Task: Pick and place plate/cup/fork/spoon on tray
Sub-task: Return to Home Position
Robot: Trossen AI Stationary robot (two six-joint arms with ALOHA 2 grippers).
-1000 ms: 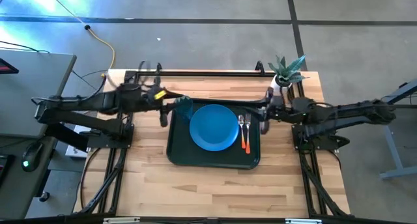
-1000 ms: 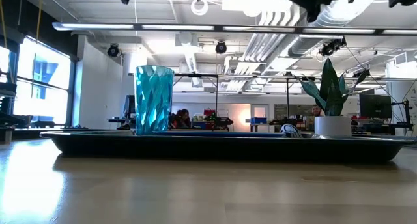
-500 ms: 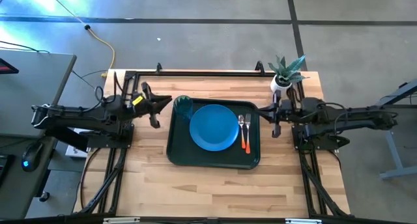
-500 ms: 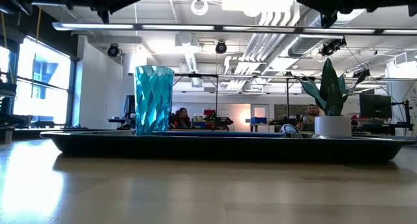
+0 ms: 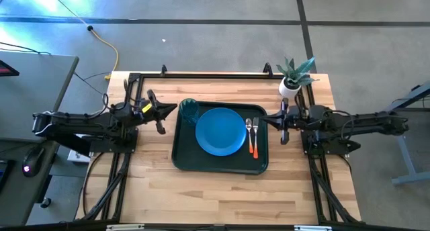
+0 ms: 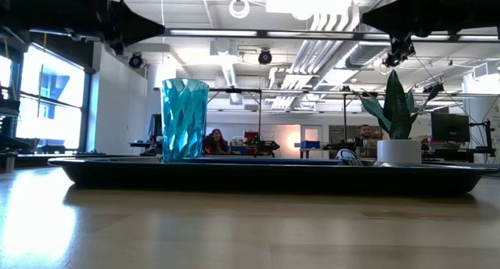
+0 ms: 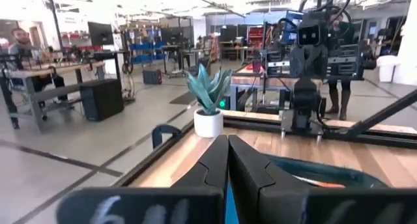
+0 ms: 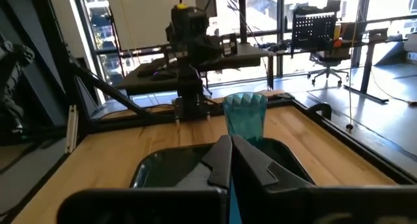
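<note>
The dark green tray [image 5: 181,158] lies mid-table. The blue plate [image 5: 220,131] lies flat at its middle. The teal cup [image 5: 188,111] [image 8: 245,116] stands on its base in the tray's far left corner. The fork and spoon [image 5: 252,137] lie side by side on the tray, right of the plate, orange handles toward the near edge. My left gripper [image 5: 173,108] [image 7: 228,149] hovers shut just left of the cup, pointing right. My right gripper [image 5: 265,115] [image 8: 230,149] hovers shut at the tray's right rim, pointing left. Neither holds anything.
A white pot with a spiky green plant [image 5: 293,76] stands at the table's far right corner. A black frame rail [image 5: 215,74] runs along the far edge. Bare wood [image 5: 222,197] lies between the tray and the near edge. People stand in the room beyond.
My left gripper has drawn back from over the cup toward the table's left edge and sunk lower. My right gripper has drawn back from over the tray's right side toward the right edge and also sunk. The cup, plate and utensils have stayed put.
</note>
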